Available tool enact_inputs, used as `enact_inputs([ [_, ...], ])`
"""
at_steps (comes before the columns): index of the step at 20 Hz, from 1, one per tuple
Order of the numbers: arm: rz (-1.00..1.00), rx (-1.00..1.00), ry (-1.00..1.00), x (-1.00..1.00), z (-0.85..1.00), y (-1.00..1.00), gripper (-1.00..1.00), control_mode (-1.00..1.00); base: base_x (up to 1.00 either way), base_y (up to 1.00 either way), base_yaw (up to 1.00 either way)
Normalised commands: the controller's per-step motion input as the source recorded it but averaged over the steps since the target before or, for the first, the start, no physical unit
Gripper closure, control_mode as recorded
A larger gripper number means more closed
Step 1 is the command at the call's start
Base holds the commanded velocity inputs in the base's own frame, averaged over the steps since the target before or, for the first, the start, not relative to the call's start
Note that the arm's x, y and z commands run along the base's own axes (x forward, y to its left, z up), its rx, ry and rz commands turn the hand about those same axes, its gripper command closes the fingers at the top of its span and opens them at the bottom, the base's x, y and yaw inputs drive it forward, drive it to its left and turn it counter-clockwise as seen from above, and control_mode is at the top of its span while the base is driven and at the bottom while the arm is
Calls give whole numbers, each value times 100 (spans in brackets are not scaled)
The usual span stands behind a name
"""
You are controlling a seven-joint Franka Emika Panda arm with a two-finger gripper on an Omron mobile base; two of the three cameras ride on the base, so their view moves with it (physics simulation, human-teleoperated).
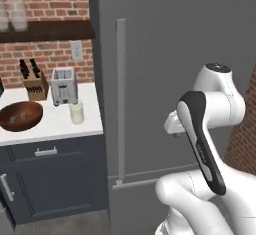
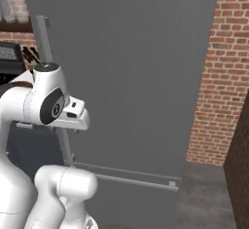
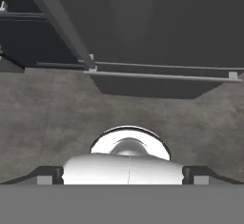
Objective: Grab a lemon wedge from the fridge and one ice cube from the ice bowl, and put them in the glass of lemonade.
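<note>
Two gripper (image 3: pixel 123 176) fingertips spread wide, holding nothing.

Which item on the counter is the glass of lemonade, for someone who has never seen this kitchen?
Start at the tall grey fridge, whose door is shut, and look to the white counter on its left. In front of the silver toaster stands the glass of lemonade. It is a short tumbler of pale yellowish liquid, far smaller than the dark wooden ice bowl further left.
</note>
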Motion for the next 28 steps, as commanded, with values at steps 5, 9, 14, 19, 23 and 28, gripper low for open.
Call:
enact_inputs([
  [5, 0, 0, 0, 0, 0, 0, -100, 100, -7, 100, -10],
  [9, 0, 0, 0, 0, 0, 0, -100, 100, 12, 100, -16],
  [14, 0, 0, 0, 0, 0, 0, -100, 100, 30, 99, -13],
  [19, 0, 0, 0, 0, 0, 0, -100, 100, 58, 56, -8],
  [23, 0, 0, 0, 0, 0, 0, -100, 100, 63, 27, -2],
  [28, 0, 0, 0, 0, 0, 0, -100, 100, 49, 9, -1],
])
